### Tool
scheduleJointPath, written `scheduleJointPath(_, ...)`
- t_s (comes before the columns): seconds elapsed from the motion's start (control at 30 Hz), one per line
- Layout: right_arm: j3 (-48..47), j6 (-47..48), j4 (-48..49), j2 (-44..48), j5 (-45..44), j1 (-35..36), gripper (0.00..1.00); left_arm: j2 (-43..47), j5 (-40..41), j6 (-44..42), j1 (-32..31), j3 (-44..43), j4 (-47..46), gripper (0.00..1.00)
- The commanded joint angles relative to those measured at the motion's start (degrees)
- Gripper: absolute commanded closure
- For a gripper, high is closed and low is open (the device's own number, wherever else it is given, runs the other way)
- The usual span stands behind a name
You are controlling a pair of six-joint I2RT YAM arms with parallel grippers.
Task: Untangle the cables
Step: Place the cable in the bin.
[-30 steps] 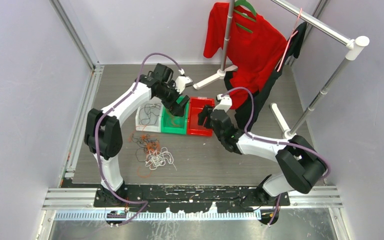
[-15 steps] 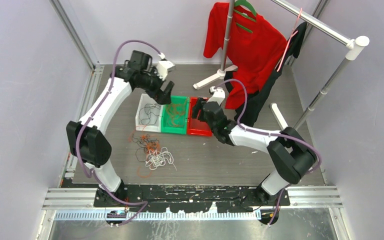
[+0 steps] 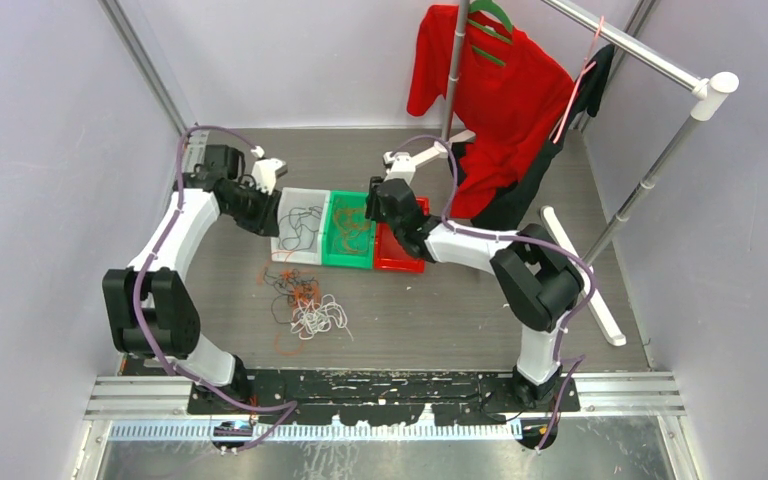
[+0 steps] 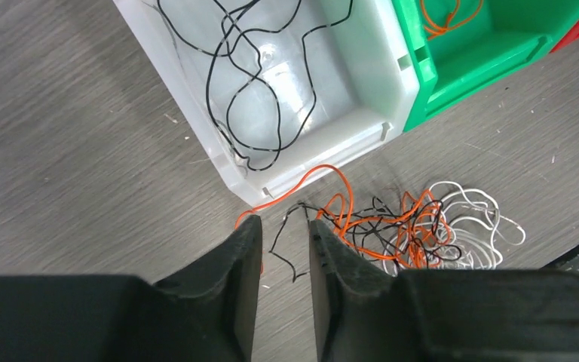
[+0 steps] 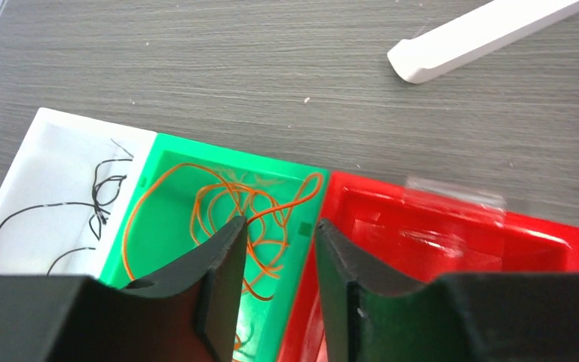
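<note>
Left gripper (image 4: 284, 226) points down at the table, fingers a narrow gap apart with nothing between them. The tangled bunch of thin orange, black and white cables (image 4: 407, 234) lies on the table just beyond its tips, off its right finger. One stray black end and an orange loop trail out to directly below the gap. Further ahead sits the white plastic bin (image 4: 369, 68) holding a loose black wire (image 4: 271, 98), with the green plastic bin (image 4: 460, 68) beside it. Right gripper (image 5: 280, 222) hovers above the wall shared by the green bin and the red plastic bin (image 5: 452, 234), also slightly parted and carrying nothing. A coiled orange wire (image 5: 234, 211) lies under its left finger. We judge the step in hand to be the right gripper reaching for the orange wire in the green bin, while the left moves aside. When we next pull a strand from the bunch, we take the outlying strand below the left tips rather than the dense middle. We close on one colour only, then draw it slowly away from the knot so it slips free. The orange loop runs close by the white bin's corner; we cannot tell whether it touches, so we watch for a snag there.
</note>
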State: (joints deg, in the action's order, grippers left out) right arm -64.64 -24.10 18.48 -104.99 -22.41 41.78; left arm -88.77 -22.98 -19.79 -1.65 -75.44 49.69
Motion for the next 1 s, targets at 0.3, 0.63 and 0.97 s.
scheduleJointPath(0.3, -5.8, 2.3, -0.5, -3.9, 9.9, 0.4, 0.99, -4.0, -2.9, 0.1, 1.0, 2.1, -13.7, 0.89)
scheduleJointPath(0.63, -7.1, 2.4, -2.7, -6.6, 12.3, 1.5, 0.99, -3.5, -9.2, -0.9, 3.9, -0.7, -10.8, 0.91)
scheduleJointPath(0.97, -15.5, 6.0, -14.6, -12.0, 4.9, 3.5, 0.98, 3.1, -14.7, -5.6, 9.2, 1.8, -3.2, 0.6)
